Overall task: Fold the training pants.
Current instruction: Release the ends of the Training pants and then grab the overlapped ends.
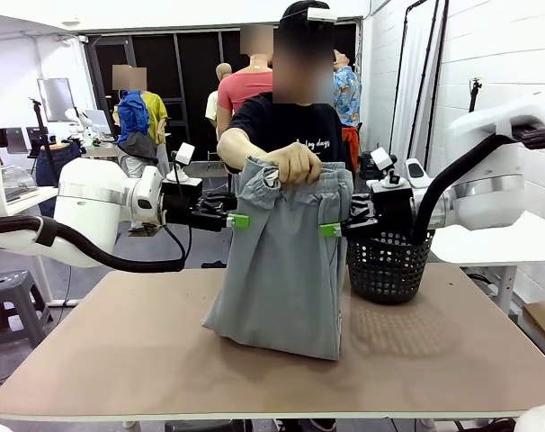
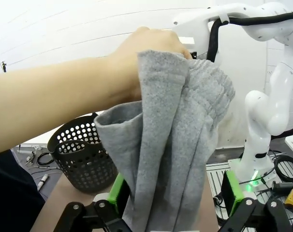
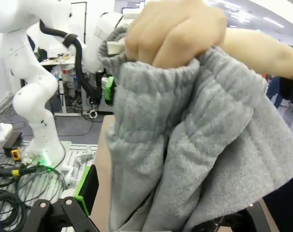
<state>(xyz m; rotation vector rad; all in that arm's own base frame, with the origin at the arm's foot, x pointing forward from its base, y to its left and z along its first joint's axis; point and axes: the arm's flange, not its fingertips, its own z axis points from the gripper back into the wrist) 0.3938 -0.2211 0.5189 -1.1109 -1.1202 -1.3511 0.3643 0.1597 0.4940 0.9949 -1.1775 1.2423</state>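
Brown table (image 1: 120,360) in a white-walled lab, with a person at the far side.

Left gripper (image 1: 232,219) is at the left edge of the pants (image 1: 286,270), just below the waistband. In the left wrist view its green pads (image 2: 118,192) stand wide apart with the cloth hanging between them. It is open and not pinching.

In the middle, the person's hand (image 1: 295,164) bunches the elastic waistband and holds the pants up. The legs hang straight down, and the bottom end is doubled over and resting on the table.

Right gripper (image 1: 335,229) is at the right edge of the pants, at about the same height. In the right wrist view one finger sits well off-centre and the other is hidden behind cloth. I read it as wide open with no grip.

Step, as I read it: handover of the waistband, with the fold itself not started. Next, both grippers need to close on the cloth at the side edges, near the waistband, before the hand lets go. Then lower and lay the pants flat, and bring the waist towards the hems. Risk: a pad may catch only one layer of the bunched fabric, or the cloth may slip when the weight transfers.

Basket (image 1: 389,270) is a black mesh one on the table just right of the pants, below the right gripper. It looks empty, with nothing visible through the mesh or above the rim.
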